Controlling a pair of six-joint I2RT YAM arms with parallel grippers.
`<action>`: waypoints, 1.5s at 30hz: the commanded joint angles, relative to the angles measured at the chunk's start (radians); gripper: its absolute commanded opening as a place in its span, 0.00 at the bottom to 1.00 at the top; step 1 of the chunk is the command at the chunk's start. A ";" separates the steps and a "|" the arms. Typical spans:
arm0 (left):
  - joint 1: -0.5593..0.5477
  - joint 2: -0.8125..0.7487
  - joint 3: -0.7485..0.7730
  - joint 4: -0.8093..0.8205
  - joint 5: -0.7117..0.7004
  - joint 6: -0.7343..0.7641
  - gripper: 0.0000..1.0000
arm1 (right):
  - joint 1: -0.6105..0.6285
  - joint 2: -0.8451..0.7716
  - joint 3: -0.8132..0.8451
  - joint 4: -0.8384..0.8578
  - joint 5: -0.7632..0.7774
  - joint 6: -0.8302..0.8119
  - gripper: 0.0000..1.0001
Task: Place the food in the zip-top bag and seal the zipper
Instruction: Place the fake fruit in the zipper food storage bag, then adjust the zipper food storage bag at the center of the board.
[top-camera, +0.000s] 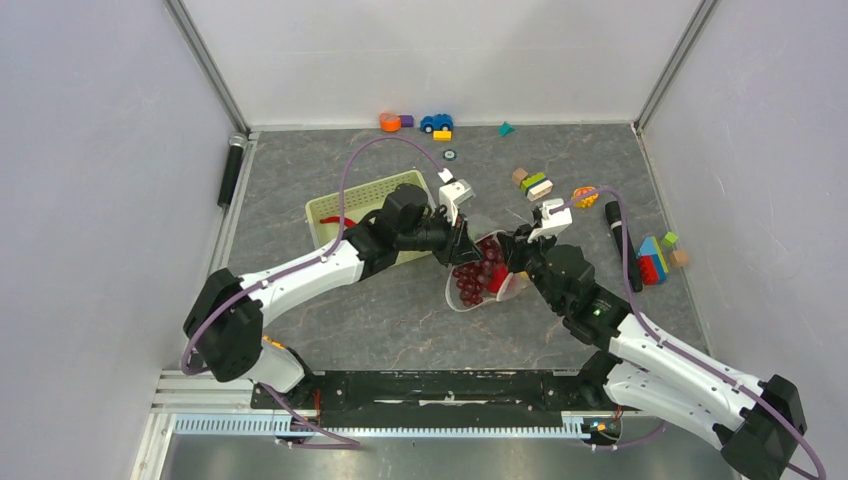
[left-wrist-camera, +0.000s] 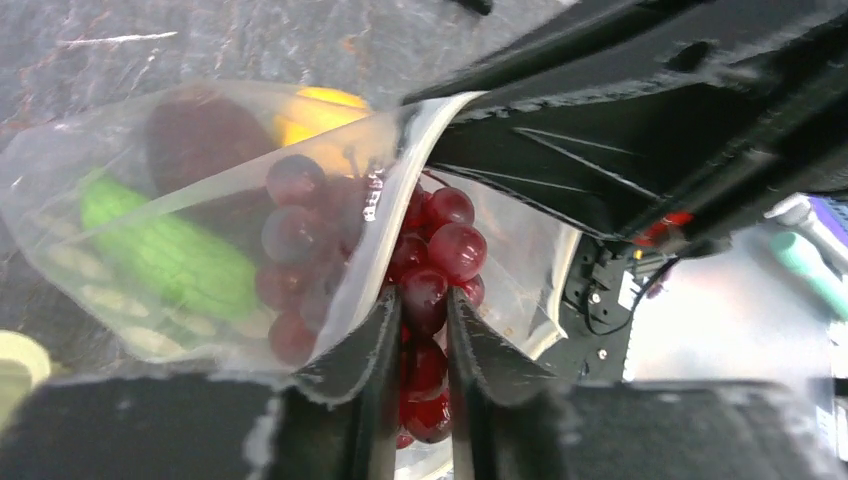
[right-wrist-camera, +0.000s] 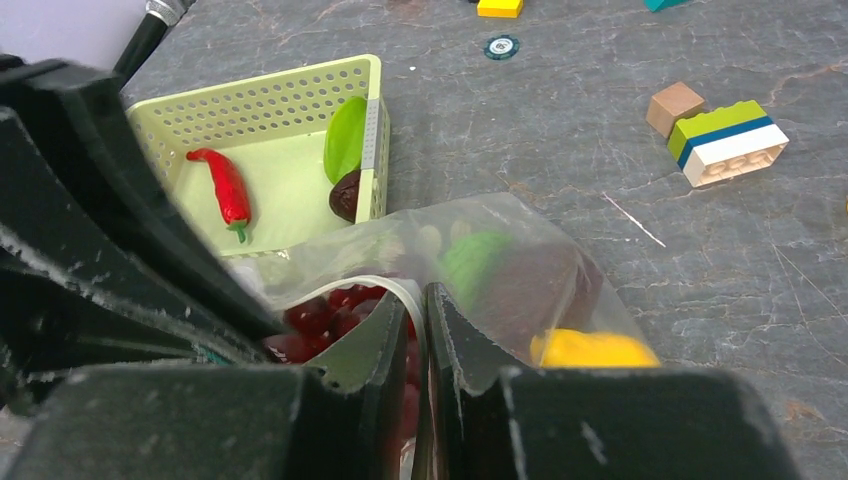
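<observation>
The clear dotted zip-top bag lies at the table's middle with its mouth held open. My left gripper is nearly shut at the bag's rim, and the dark red grape bunch lies loose in the bag. My right gripper is shut on the bag's rim, pinching the whitish zipper strip. Inside the bag are a green cucumber, a yellow piece and a dark piece. The slider tab is not visible.
The pale green basket behind the bag holds a red chili, a green leaf and a dark brown piece. Building blocks and a blue car lie further back. A black marker and more blocks are at the right.
</observation>
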 joint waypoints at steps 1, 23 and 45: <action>-0.003 0.017 0.070 -0.046 -0.158 -0.058 0.45 | 0.000 -0.020 -0.007 0.051 -0.015 -0.002 0.18; -0.029 -0.168 -0.234 -0.120 -0.315 -0.265 0.98 | 0.000 -0.012 -0.003 0.049 -0.011 0.006 0.18; -0.069 0.067 -0.115 -0.007 -0.398 -0.419 0.02 | 0.000 -0.035 -0.008 0.041 -0.024 -0.002 0.18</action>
